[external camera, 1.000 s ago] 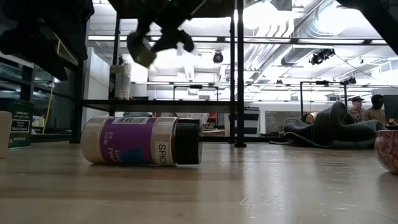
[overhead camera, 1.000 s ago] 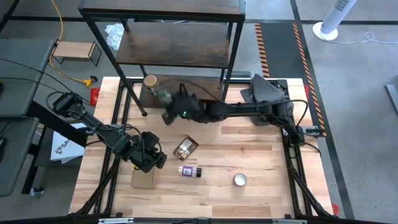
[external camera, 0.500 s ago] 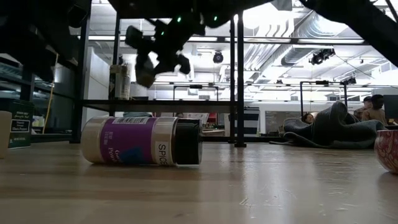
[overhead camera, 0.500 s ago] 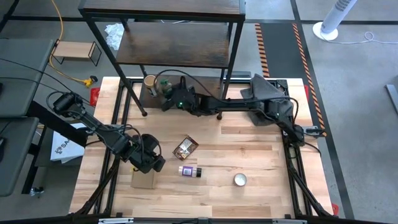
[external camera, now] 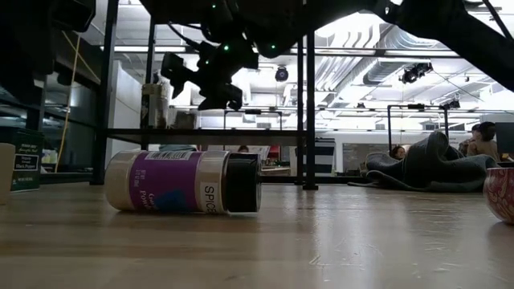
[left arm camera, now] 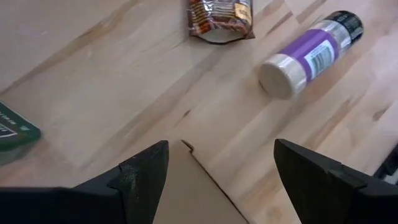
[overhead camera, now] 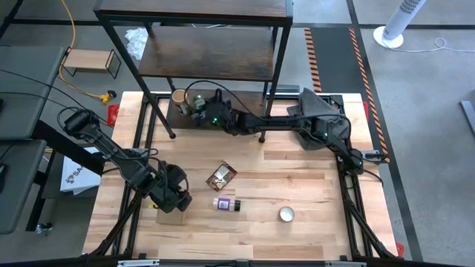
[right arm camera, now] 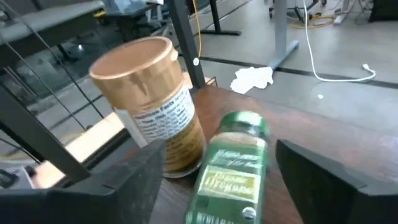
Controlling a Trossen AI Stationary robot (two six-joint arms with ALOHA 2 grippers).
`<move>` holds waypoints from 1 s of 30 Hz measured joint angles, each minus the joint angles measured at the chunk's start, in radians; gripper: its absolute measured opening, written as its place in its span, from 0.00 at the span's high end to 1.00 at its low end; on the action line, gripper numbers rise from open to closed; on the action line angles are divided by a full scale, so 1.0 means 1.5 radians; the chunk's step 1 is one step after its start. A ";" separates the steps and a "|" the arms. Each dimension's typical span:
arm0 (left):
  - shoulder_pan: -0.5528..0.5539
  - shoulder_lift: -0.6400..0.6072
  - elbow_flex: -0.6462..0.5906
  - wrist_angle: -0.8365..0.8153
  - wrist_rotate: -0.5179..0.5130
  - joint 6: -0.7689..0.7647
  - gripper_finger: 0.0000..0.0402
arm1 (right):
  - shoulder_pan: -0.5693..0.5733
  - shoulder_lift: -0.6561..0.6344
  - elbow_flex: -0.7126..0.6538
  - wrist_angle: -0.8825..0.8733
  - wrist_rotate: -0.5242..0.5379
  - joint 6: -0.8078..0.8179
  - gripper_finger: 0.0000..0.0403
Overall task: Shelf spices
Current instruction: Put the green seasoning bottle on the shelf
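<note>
On the surface [overhead camera: 297, 185], the purple-label jar [overhead camera: 227, 204], reading "SPIC", lies on its side beside the pouch [overhead camera: 221, 176], both awaiting shelving. Left tool [overhead camera: 172, 197], fingers apart, hovers over the cardboard [overhead camera: 172, 216]. Right tool [overhead camera: 199, 110], fingers apart, has the green-lidded jar [right arm camera: 233, 165] between them on the shelf [overhead camera: 211, 52], just beside the upright tan-lidded jar [right arm camera: 152, 102].
</note>
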 joint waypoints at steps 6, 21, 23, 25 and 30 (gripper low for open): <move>0.000 0.000 0.000 -0.011 -0.003 0.000 0.29 | 0.003 0.001 0.000 -0.004 -0.019 -0.043 0.21; 0.001 0.000 0.000 -0.010 -0.007 -0.011 0.29 | 0.022 -0.003 0.000 -0.137 -0.015 0.064 0.24; 0.001 0.000 0.000 -0.009 -0.003 -0.017 0.29 | 0.020 -0.003 0.000 -0.125 -0.015 0.064 0.24; 0.001 0.000 0.000 -0.008 0.003 -0.018 0.29 | 0.019 -0.003 0.000 -0.118 -0.010 0.064 0.24; 0.001 0.000 0.000 -0.004 0.022 -0.019 0.29 | 0.017 0.004 0.000 -0.096 0.016 0.065 0.23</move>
